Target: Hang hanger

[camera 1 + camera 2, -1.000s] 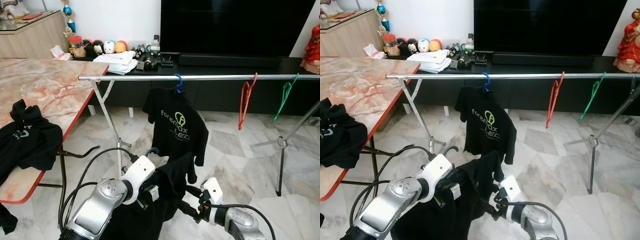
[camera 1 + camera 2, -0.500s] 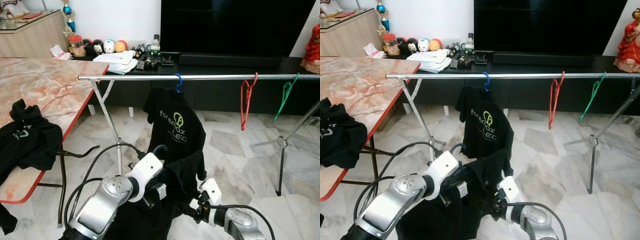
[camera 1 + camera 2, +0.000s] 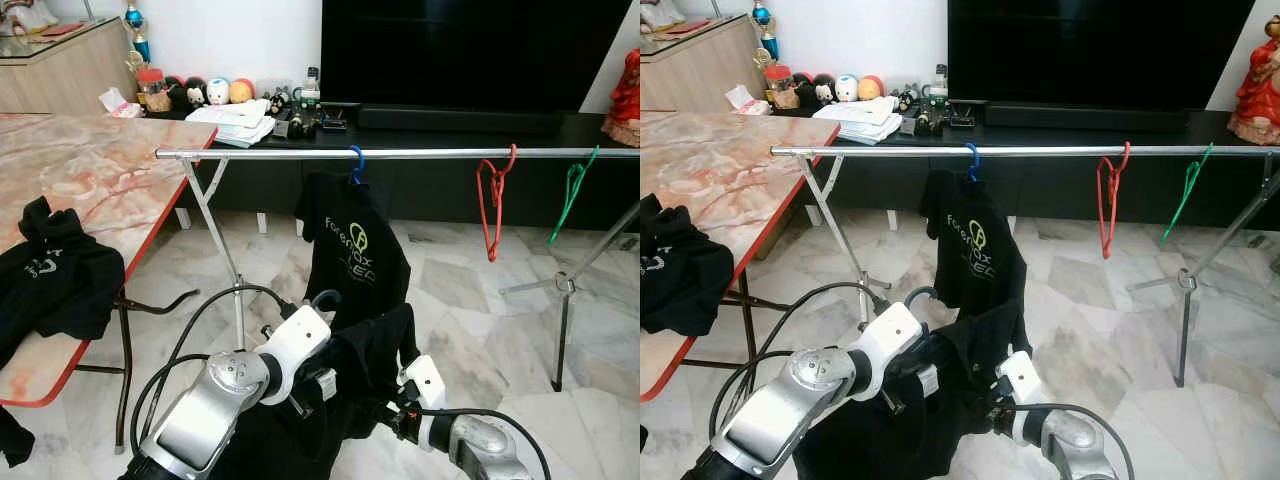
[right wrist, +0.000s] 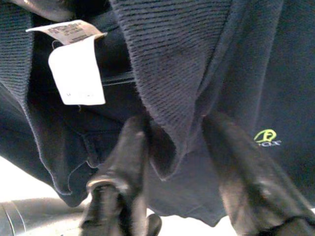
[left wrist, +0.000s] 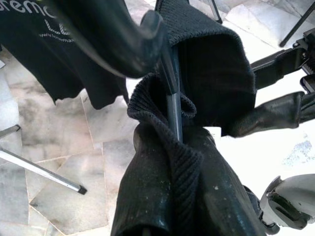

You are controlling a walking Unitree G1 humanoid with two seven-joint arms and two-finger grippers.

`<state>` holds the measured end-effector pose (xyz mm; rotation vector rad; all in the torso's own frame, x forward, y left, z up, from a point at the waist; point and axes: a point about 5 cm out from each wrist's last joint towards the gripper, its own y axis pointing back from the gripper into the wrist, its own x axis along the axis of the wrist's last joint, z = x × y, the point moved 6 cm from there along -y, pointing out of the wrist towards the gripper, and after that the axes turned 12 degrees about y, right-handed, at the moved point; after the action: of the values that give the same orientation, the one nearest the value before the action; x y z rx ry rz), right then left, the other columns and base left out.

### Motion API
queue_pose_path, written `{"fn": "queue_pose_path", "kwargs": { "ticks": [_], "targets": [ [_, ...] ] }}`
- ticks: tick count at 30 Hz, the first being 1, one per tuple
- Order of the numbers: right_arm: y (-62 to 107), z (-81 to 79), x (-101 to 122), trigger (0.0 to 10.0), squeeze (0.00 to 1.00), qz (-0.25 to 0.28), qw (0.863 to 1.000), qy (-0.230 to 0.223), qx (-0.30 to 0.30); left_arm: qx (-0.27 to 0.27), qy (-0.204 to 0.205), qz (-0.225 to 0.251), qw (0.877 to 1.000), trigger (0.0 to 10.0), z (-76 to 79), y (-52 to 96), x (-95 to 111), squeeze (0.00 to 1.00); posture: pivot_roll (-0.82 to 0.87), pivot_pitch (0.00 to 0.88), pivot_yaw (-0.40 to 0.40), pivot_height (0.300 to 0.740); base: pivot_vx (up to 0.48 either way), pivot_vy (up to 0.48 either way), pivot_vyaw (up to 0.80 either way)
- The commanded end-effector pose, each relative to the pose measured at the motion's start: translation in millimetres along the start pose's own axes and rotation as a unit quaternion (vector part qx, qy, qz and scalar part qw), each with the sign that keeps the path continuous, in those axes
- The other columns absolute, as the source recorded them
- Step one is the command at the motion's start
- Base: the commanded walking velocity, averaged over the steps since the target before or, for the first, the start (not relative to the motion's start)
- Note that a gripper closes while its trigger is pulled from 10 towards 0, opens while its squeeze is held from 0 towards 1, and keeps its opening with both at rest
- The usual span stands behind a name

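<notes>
A: Where is the left gripper (image 5: 170,105) and what is it doing?

B: Its black fingers are clamped on the neck of a dark hanger (image 5: 170,73), with the ribbed collar of a black shirt (image 3: 375,345) bunched round them. The silver left arm (image 3: 215,400) reaches forward and up from the lower left, wrist raised, so the hanger's hook (image 3: 322,297) pokes up above the white wrist housing.

A: And the right gripper (image 4: 172,162)?

B: Its two fingers stand apart with a fold of the shirt's collar hanging between them, a white label (image 4: 76,69) close by. That arm is low at the bottom right, forearm level, pointing in toward the left one.

A: So where is the hanger relative to the rail?

B: Below and in front of the metal rail (image 3: 400,154), not on it. Already on the rail hang a blue hanger (image 3: 355,165) carrying a black printed T-shirt (image 3: 355,250), a red hanger (image 3: 490,200) and a green hanger (image 3: 572,195). Another black garment (image 3: 50,280) lies on the marble table (image 3: 90,170) to the left
</notes>
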<state>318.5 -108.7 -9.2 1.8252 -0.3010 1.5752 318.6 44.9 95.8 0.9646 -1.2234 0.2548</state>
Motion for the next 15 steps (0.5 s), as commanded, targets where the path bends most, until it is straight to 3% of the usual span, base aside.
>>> {"fn": "queue_pose_path", "kwargs": {
  "ticks": [1, 15],
  "targets": [
    [1.7, 0.6, -2.1, 0.0, 0.0, -0.003, 1.0, 0.002, -0.003, -0.009, -0.011, 0.02, 1.0, 10.0, 5.2, 2.8, 13.1, 0.0, 0.1, 0.054, -0.003, 0.74, 0.0, 0.0, 0.0],
    [1.3, 1.3, -2.9, 0.0, 0.0, -0.007, 1.0, 0.002, -0.006, -0.013, -0.016, 0.022, 1.0, 10.0, 6.8, 3.2, 15.0, 0.0, 0.1, 0.05, -0.002, 0.74, 0.0, 0.0, 0.0]
  ]
}}
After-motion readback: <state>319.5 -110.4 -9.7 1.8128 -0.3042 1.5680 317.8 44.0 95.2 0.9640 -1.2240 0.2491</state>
